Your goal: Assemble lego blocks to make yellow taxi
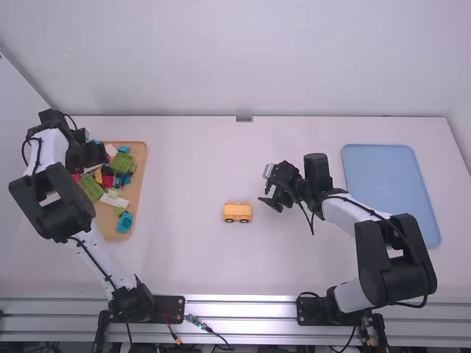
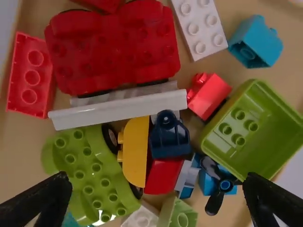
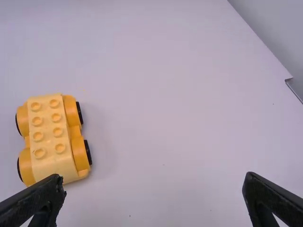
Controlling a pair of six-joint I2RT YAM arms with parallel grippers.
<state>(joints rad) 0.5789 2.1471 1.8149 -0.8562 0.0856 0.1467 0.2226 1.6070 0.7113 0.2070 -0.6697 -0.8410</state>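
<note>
Above the tan tray (image 1: 140, 173) of mixed blocks (image 1: 123, 162), we have the left end effector (image 1: 96, 153), its fingers spread wide with nothing between them. Out on the tabletop (image 1: 184, 250), our yellow car base (image 1: 238, 212) stands on its black wheels, between the tray and our right end effector (image 1: 266, 188), whose fingers are also wide apart and empty. We see the blue tray (image 1: 390, 191) at the far right.

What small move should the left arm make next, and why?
Probably lower the open left gripper toward the yellow curved block: it hangs over the tray holding that block, and the yellow wheeled base has bare studs to build on.
</note>
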